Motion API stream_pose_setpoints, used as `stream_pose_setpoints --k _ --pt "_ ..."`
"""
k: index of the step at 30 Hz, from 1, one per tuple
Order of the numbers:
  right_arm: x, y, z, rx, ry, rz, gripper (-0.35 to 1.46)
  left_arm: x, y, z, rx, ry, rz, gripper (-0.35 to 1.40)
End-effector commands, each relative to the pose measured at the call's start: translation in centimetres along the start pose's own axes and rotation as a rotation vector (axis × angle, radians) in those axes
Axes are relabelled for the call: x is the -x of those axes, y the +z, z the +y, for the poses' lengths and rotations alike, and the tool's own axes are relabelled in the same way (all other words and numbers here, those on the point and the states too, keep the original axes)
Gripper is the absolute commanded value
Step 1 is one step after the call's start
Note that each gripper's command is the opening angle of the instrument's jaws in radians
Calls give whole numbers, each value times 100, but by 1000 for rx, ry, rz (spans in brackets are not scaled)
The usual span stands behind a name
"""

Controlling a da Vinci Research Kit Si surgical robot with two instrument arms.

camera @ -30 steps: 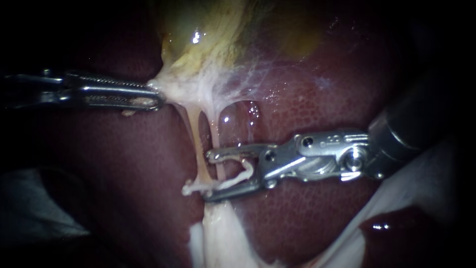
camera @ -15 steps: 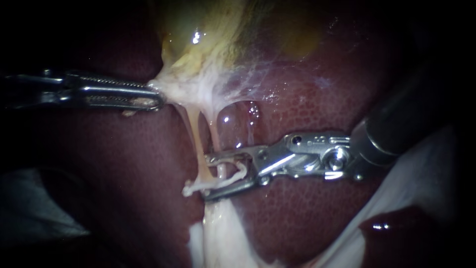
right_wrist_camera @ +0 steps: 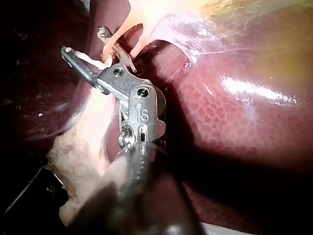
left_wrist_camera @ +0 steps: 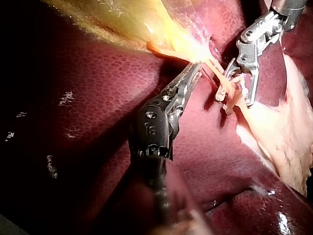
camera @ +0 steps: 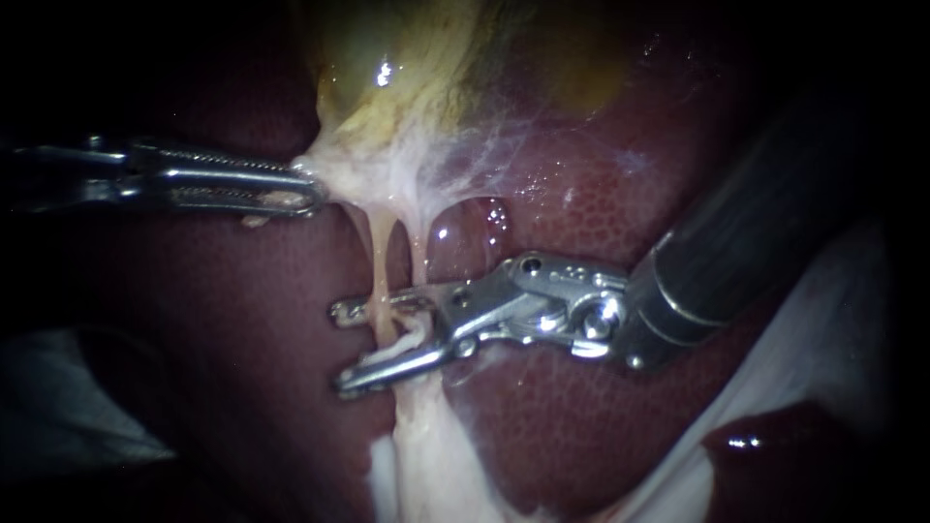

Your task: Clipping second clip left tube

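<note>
Two instruments lie over the glossy dark-red liver [camera: 601,426]. The left instrument [camera: 308,197] clamps pale tissue [camera: 339,172] under the gallbladder [camera: 407,68]. The right instrument [camera: 344,349] holds its jaws agape around the left tube [camera: 380,257]. White cloth [camera: 833,320] borders the liver.

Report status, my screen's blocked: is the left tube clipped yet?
Left instrument shut on tissue by the gallbladder. Right instrument open around left tube. Not clamped yet. Nothing in the way.

Slender steel right instrument [right_wrist_camera: 85,43], jaws spread, straddling thin pale-orange tube [right_wrist_camera: 121,27]; white clip [right_wrist_camera: 88,59] along one jaw; lumpy cream tissue [right_wrist_camera: 78,156] beside shaft; glossy dark-red liver [right_wrist_camera: 234,117] adjoining
</note>
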Motion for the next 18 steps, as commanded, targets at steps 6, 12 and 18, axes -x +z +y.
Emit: stream_pose_setpoints --k 6,12,18 --pt "-11 -4 -16 -99 6 3 38 0 0 0 1 0 -1 -35" --pt "-17 -8 -18 -100 6 5 18 0 0 0 1 0 -1 -35" --pt "-18 -9 -18 -98 6 6 -8 0 1 0 1 -1 0 -35"
